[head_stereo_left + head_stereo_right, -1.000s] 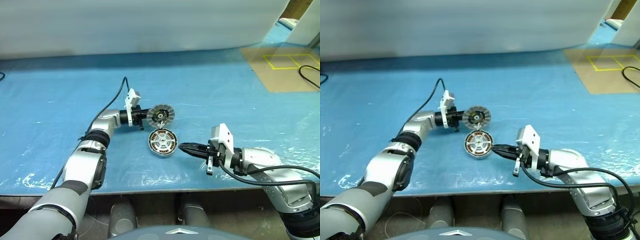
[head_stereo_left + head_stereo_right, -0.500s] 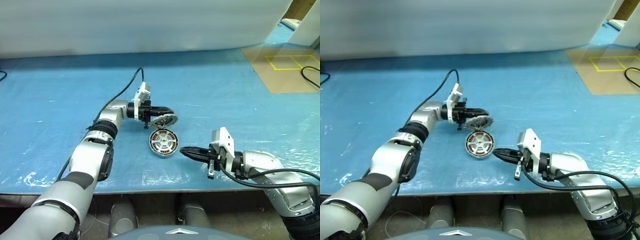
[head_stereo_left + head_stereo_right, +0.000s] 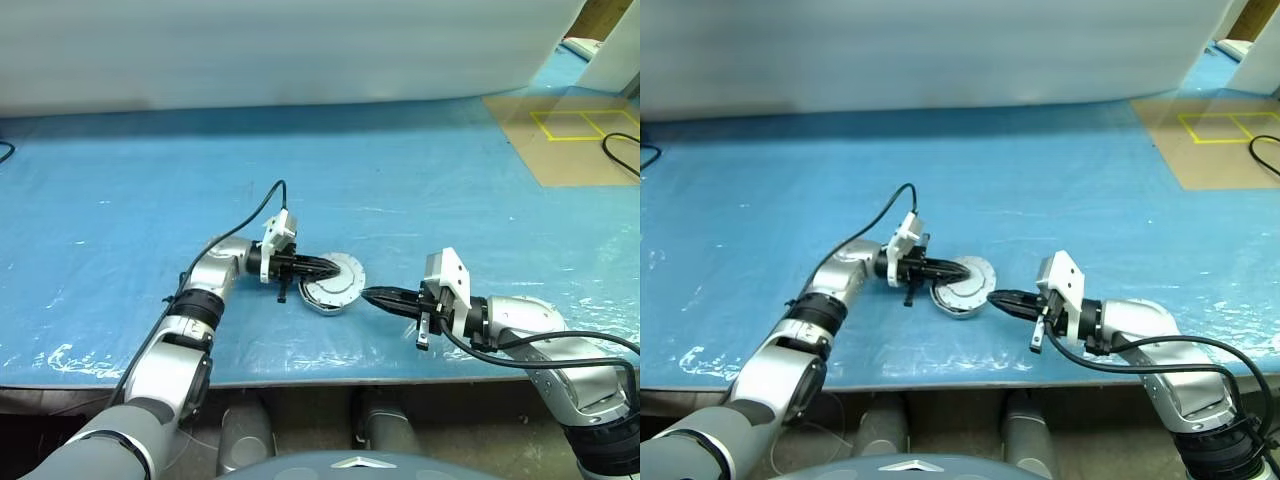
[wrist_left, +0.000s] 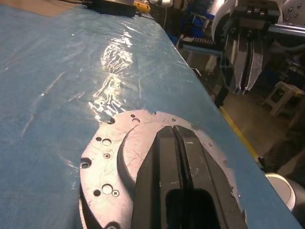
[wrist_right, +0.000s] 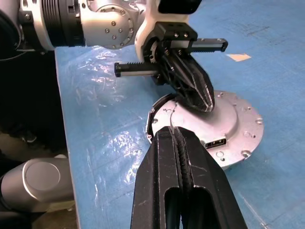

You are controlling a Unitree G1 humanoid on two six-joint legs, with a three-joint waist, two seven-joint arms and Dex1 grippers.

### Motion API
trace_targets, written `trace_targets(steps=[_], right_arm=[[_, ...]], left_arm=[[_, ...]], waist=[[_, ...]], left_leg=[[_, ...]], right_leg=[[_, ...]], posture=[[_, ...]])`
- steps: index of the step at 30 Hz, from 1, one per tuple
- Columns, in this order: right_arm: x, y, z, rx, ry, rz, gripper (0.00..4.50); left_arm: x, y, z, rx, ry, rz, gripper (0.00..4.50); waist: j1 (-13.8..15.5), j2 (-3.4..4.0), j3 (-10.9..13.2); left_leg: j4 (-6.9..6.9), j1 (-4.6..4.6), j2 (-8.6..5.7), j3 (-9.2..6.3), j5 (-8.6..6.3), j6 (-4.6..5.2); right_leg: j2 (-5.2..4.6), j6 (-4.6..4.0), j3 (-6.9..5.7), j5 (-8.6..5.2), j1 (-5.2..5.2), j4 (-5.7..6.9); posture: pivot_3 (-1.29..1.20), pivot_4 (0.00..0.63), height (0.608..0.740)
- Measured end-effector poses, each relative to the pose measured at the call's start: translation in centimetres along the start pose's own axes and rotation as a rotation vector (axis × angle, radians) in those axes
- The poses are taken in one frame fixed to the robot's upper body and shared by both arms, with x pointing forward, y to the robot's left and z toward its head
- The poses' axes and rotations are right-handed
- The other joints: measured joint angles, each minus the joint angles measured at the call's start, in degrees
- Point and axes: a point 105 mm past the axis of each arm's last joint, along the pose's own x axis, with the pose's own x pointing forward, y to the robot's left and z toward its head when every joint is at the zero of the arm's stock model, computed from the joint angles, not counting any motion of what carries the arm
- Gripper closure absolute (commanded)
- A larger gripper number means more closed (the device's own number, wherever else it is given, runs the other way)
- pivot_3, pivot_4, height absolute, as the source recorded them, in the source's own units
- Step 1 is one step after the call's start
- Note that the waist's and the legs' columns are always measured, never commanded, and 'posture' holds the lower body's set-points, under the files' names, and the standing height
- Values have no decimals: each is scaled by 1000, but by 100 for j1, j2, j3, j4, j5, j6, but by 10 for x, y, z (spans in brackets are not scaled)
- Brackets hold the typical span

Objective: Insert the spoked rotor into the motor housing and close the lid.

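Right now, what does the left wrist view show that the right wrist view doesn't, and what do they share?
The left wrist view alone has the right claw head-on, shut, beyond the table edge, plus clutter on the floor beyond. The right wrist view alone has the left claw from outside, shut, its tip resting on the lid, and the motor housing peeking out beneath. Both show the lid, plain face up, on the blue table cover.

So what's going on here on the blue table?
The lid is folded down over the motor housing, plain pale face up. The left gripper, fingers shut, lies across the top of the lid. The right gripper, also shut and empty, points at the housing from beside it, just short of its rim.
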Motion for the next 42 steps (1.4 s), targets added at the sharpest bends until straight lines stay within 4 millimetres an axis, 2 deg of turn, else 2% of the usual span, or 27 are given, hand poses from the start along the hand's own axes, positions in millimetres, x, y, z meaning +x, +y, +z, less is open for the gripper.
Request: trace_targets(steps=[10, 14, 22, 26, 30, 35, 40, 42], right_arm=[[-1, -10, -3, -8, 5, -40, 4500], [3, -12, 3, -22, -22, -41, 4500], [20, -12, 19, -51, -72, 12, 4500], [29, -15, 17, -52, -53, 46, 4500], [36, -18, 16, -76, -32, 74, 3538], [44, -22, 13, -92, -17, 99, 1804], [54, -30, 18, -104, -32, 102, 88], [59, -31, 18, -104, -21, 111, 88]], left_arm=[[0, -7, -3, 104, 69, -2, 4473], [-3, -6, 0, 104, 35, 45, 4473], [-29, -20, 24, 162, -104, 171, 4473], [-44, -34, 23, 157, -120, 262, 4473], [-54, -44, 20, 163, -136, 357, 4500], [-68, -58, 2, 121, -133, 478, 4500], [-76, -68, -13, 93, -117, 546, 4500], [-78, -69, -17, 95, -115, 569, 4500]], waist=[[-2, 3, -2], [-17, 3, -2], [-49, 4, -1], [-133, 4, -1], [-163, 4, 0], [-193, 4, 0], [-209, 4, 0], [-208, 4, 0]], left_leg=[[-4, 4, -1, 2, 0, 0], [-3, 3, -1, 2, 0, 0], [-21, -9, 3, 9, 0, -1], [-26, -14, 3, 10, 0, -1], [-25, -13, 3, 13, 0, -1], [-26, -12, 9, 17, -1, 0], [-23, -5, 12, 21, -2, 2], [-23, -1, 14, 20, -1, 2]], right_leg=[[0, 2, 1, -2, 1, -3], [0, 2, 1, -1, 0, -2], [5, 4, 1, -3, -25, -4], [6, 6, 1, -6, -31, -5], [6, 6, 1, -6, -31, -4], [10, 6, 2, -7, -35, -4], [10, 6, 2, -6, -35, -1], [11, 6, 0, -6, -36, 0]], posture=[[0, 150, 740], [0, 150, 740], [0, 150, 740], [0, 150, 740], [0, 150, 740], [0, 150, 740], [0, 150, 740], [0, 150, 740]])
